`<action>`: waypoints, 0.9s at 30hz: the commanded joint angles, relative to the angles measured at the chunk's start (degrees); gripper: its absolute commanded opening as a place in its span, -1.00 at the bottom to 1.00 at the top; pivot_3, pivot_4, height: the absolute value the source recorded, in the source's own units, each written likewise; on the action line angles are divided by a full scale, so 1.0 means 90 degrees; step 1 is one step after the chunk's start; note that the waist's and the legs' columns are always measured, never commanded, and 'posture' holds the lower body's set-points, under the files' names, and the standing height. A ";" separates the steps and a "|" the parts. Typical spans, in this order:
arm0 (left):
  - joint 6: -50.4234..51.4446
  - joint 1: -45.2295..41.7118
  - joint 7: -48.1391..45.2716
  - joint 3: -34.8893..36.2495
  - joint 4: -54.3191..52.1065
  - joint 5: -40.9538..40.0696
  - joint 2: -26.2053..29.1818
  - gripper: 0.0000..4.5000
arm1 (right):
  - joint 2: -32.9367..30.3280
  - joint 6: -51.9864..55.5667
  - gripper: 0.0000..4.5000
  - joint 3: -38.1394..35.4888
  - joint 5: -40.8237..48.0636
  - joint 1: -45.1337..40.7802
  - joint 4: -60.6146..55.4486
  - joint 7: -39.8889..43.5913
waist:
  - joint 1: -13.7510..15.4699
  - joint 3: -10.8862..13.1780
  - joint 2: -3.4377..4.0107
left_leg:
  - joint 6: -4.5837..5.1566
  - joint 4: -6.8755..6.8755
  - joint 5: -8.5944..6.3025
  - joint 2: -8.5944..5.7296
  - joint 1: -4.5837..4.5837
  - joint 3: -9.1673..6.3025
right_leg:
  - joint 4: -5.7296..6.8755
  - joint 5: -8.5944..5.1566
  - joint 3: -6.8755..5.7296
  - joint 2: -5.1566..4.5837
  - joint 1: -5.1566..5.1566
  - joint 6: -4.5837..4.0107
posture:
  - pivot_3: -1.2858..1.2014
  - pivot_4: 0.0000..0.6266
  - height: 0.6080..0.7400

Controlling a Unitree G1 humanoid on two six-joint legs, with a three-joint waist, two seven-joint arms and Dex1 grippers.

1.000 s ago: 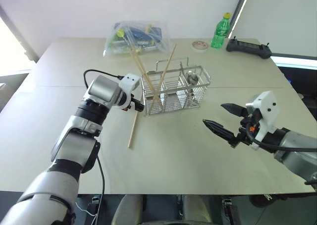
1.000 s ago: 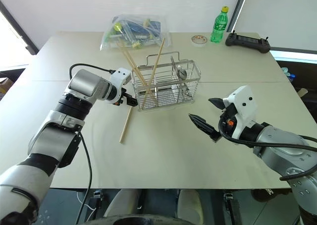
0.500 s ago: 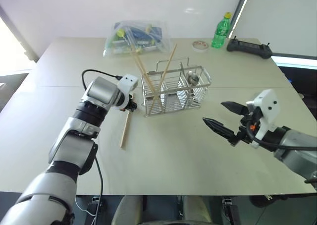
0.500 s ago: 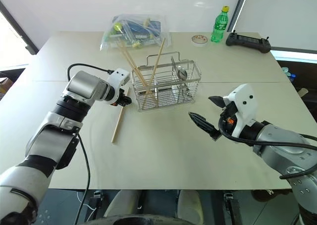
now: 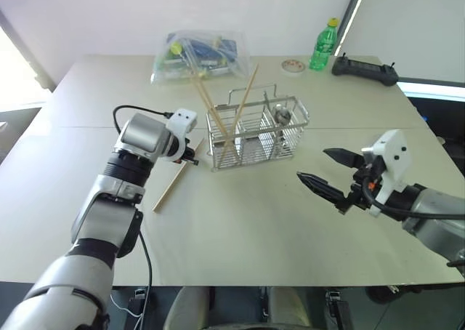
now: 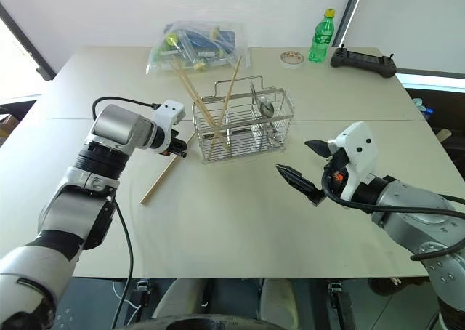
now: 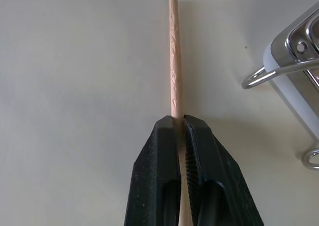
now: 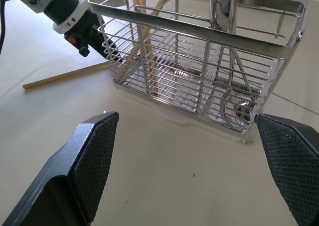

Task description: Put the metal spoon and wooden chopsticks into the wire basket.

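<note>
A: Which step is in hand now?

B: I think it is the pick-up of the last stick. The left end effector (image 7: 180, 129) is clamped on one of the wooden chopsticks (image 5: 173, 184), which lies flat on the tabletop (image 5: 240, 221) just beside the wire basket (image 5: 258, 132). Three more sticks already stand tilted in the basket's left compartment, and the metal spoon (image 5: 282, 113) stands in the right one.

A: And the other end effector?

B: The right end effector (image 5: 325, 173) hangs above the tabletop with its fingers spread wide, holding nothing.

A: What does the next move ask for?

B: Probably to lift the stick, turn it upright and lower it into a compartment. The leaning sticks and the loop handle could block the way in.

A: Other things around?

B: A plastic bag (image 5: 197, 54), a green bottle (image 5: 325, 46), a small round tin (image 5: 293, 67) and a black controller (image 5: 365, 71) sit at the far edge, well apart
</note>
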 commanded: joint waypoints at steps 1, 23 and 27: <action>0.0229 0.0176 0.0017 -0.0003 0.0098 -0.0036 -0.0051 -0.99 | -0.0084 -0.0125 1.00 -0.0191 0.0016 -0.0090 0.0007 0.0088 | -0.0003 0.0000 0.0000 | 0.0000 0.0000 0.0000 0.0000 0.0000 0.0000 | 0.0000 0.0000 0.0000 0.0000 0.0000 0.0000 | 0.03 -0.52 0.25; -0.1052 0.0047 0.0970 0.2565 0.0439 -0.0410 0.0336 -0.99 | -0.0679 -0.0085 1.00 -0.0323 0.0417 -0.0113 0.0251 0.1166 | -0.0004 0.0007 -0.0012 | -0.0002 0.0001 0.0001 0.0001 -0.0008 0.0000 | 0.0004 0.0004 -0.0001 0.0005 -0.0015 -0.0003 | 0.03 -0.52 0.25; -0.1587 0.0224 0.0923 0.3648 -0.0111 -0.1010 0.0493 -0.99 | -0.0708 -0.0079 1.00 -0.0228 0.0412 -0.0174 0.0294 0.1238 | -0.0003 0.0009 -0.0015 | -0.0003 -0.0005 0.0000 0.0002 -0.0012 0.0000 | 0.0001 0.0004 0.0000 0.0000 -0.0019 -0.0003 | 0.03 -0.52 0.25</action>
